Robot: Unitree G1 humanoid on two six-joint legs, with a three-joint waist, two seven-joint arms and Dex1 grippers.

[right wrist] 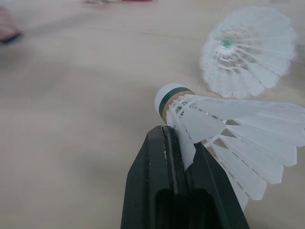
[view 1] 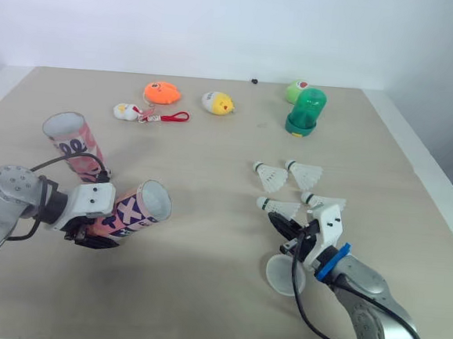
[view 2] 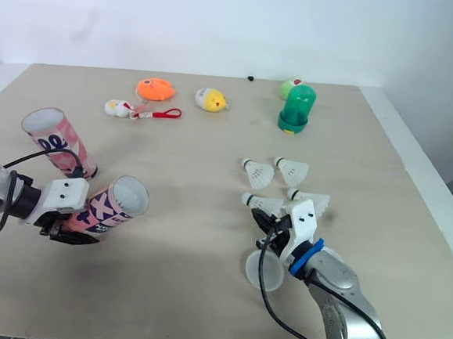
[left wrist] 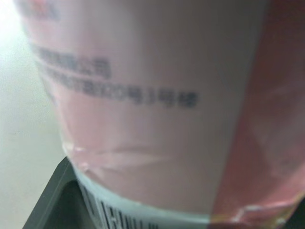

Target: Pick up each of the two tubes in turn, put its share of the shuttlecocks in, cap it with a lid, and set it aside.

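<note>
We look down over a pale surface from above the robot's arms. On the left, the left gripper is clenched around the lower body of a pink tube. It holds the tube tilted, with the open mouth turned up and toward the right arm; we judge this tilt offers the opening for loading. A second tube, also pink and open, sits just behind it and further left; we cannot tell whether it leans or lies flat. On the right, the right gripper is pinched closed on the feather skirt of a shuttlecock. The green-banded cork tip points away from the fingers and toward the left arm, which we take to suit feeding it cork-first into the tube. The shuttlecock is low over the surface, and we cannot tell whether it is lifted clear. Three more shuttlecocks lie close together just beyond the gripper. A translucent lid lies beside the right forearm, near at hand for capping. Along the far side, well apart from the work, are an orange toy, a yellow toy, a small white toy with a red strap and a green capsule. The held tube and held shuttlecock are well apart, so we judge the insertion is yet to come.
</note>
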